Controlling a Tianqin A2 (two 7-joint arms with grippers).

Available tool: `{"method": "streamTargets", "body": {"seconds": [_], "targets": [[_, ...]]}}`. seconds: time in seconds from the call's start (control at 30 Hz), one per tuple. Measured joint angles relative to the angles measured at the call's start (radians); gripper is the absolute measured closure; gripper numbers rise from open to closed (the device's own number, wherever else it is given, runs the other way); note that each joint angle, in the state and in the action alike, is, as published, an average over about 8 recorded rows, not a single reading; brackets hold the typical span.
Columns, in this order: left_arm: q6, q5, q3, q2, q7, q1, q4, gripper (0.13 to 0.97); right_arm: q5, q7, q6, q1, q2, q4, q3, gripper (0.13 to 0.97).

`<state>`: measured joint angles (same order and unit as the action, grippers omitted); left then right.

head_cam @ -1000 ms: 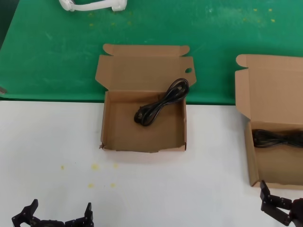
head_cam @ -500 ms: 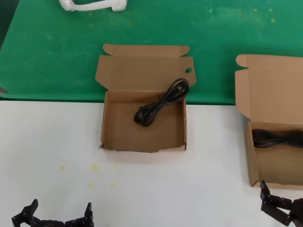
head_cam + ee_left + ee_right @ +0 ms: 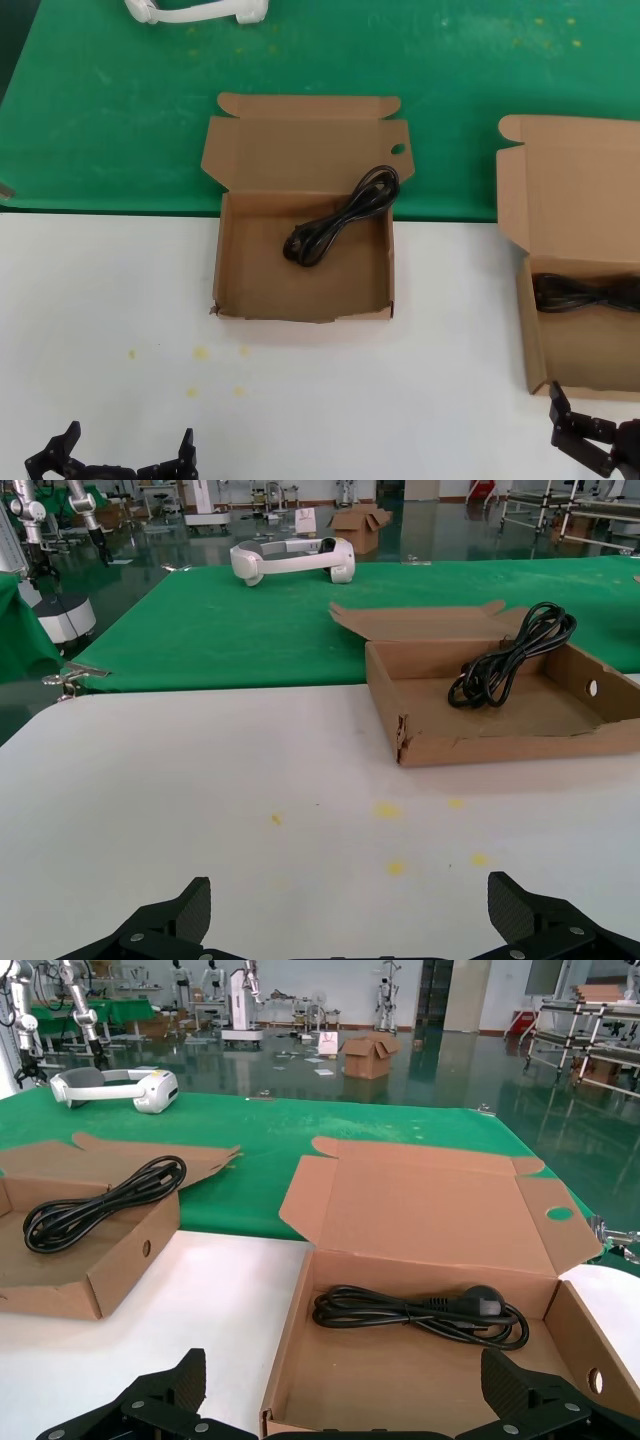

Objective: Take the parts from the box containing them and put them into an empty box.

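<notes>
Cables are seen in both boxes: one black cable (image 3: 342, 218) lies coiled in the centre box, another cable (image 3: 588, 292) in the box (image 3: 580, 190) at right frame edge. Left hand (image 3: 120, 462) and right hand (image 3: 590, 440) are held open and empty over the white bench (image 3: 100, 300), bottom corners.

You have two open brown cardboard boxes before you. The one ragged along its front edge sits at the centre and holds one coiled black cable (image 3: 343, 228) leaning against its back right wall. The box (image 3: 575, 250) on your right holds another cable (image 3: 420, 1312) lying flat along its back wall.
</notes>
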<state>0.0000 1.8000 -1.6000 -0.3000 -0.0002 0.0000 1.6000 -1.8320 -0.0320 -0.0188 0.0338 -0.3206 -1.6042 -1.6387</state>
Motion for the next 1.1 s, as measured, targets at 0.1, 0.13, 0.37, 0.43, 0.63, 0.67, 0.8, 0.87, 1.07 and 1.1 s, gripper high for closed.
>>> {"method": "streamTargets", "body": {"seconds": [0.1,0.13,0.37,0.43,0.63,0.67,0.8,0.87,1.07,1.1], "targets": [[0.0,0.0,0.0,0.0,0.0,0.0,0.0,0.132,0.0,0.0,0.0,0.0,0.0,0.0,0.0,0.129],[0.0,0.0,0.0,0.0,0.0,0.0,0.0,0.132,0.0,0.0,0.0,0.0,0.0,0.0,0.0,0.129],[0.0,0.0,0.0,0.0,0.0,0.0,0.0,0.132,0.0,0.0,0.0,0.0,0.0,0.0,0.0,0.129],[0.0,0.0,0.0,0.0,0.0,0.0,0.0,0.132,0.0,0.0,0.0,0.0,0.0,0.0,0.0,0.129],[0.0,0.0,0.0,0.0,0.0,0.0,0.0,0.132,0.0,0.0,0.0,0.0,0.0,0.0,0.0,0.129],[0.0,0.0,0.0,0.0,0.0,0.0,0.0,0.132,0.0,0.0,0.0,0.0,0.0,0.0,0.0,0.129],[0.0,0.0,0.0,0.0,0.0,0.0,0.0,0.132,0.0,0.0,0.0,0.0,0.0,0.0,0.0,0.129],[0.0,0.0,0.0,0.0,0.0,0.0,0.0,0.132,0.0,0.0,0.0,0.0,0.0,0.0,0.0,0.129],[0.0,0.0,0.0,0.0,0.0,0.0,0.0,0.132,0.0,0.0,0.0,0.0,0.0,0.0,0.0,0.129],[0.0,0.0,0.0,0.0,0.0,0.0,0.0,0.132,0.0,0.0,0.0,0.0,0.0,0.0,0.0,0.129]]}}
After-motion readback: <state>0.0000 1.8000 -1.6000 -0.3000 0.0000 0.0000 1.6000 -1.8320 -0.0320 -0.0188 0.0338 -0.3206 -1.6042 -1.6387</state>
